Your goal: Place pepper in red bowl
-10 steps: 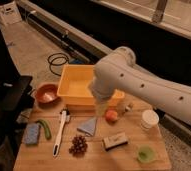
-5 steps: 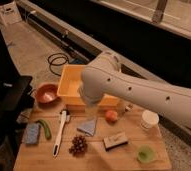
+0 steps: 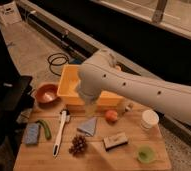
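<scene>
Camera view from above and in front of a light wooden table top (image 3: 96, 162) that fills the lower half of the frame; a slim, dark green, slightly curved pepper (image 3: 44, 129) lies flat on the wood at the lower left, running from upper left to lower right, smooth-skinned and shorter than the brush next to it; nothing touches it that can be seen. Just left of it rests a flat blue rectangular sponge (image 3: 31, 134); just right of it lies a long white-handled brush (image 3: 60, 132), lengthwise toward the bottom of the frame. Above the pepper, at the table's left edge, sits a small round red-orange bowl (image 3: 45, 93) with a glossy inside, upright, well apart from the pepper. Right of the bowl stands a big rectangular yellow-orange plastic tub (image 3: 68, 82).

A thick white robot arm (image 3: 139, 92) reaches in from the right edge to the centre; its pale gripper (image 3: 90, 108) hangs below the wrist over the tub's front wall, jaws spread wide and holding nothing, well to the right of the pepper.

Across the rest of the table: a grey-blue triangular cloth (image 3: 88, 126); a bunch of dark purple grapes (image 3: 78, 145); a small round orange fruit (image 3: 111, 116); a light tan rectangular block (image 3: 115, 141); a white round cup (image 3: 149, 119); a small light green cup (image 3: 145, 154) at the lower right.
</scene>
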Robot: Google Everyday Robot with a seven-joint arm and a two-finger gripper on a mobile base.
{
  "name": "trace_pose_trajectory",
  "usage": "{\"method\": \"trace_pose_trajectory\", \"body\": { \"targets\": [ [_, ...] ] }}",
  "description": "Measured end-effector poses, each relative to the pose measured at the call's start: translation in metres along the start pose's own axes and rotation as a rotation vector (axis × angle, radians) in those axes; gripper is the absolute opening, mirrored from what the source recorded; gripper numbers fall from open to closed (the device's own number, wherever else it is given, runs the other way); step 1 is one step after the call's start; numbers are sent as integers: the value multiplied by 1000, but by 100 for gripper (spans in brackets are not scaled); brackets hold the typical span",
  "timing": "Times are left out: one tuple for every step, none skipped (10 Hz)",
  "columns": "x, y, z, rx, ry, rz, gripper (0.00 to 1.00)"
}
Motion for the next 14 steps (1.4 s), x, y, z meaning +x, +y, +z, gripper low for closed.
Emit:
{"method": "trace_pose_trajectory", "body": {
  "targets": [
    [-13, -7, 9, -2, -5, -65, 80],
    [-25, -15, 17, 8, -7, -135, 80],
    [-42, -24, 27, 26, -8, -225, 80],
    [-59, -35, 38, 51, -2, -313, 80],
    [-70, -41, 46, 66, 1, -364, 80],
    [-84, -50, 59, 85, 9, -421, 80],
    [-94, -55, 67, 89, 14, -450, 80],
    [-101, -59, 72, 94, 20, -469, 80],
    [-98, -58, 72, 93, 22, -465, 80],
    [-99, -58, 72, 93, 21, -465, 80],
    [-100, -58, 72, 92, 21, -468, 80],
    [-99, -58, 72, 90, 22, -469, 80],
    [-100, -59, 76, 71, 8, -503, 80],
    [-106, -63, 89, 57, -21, -560, 80]
  ]
}}
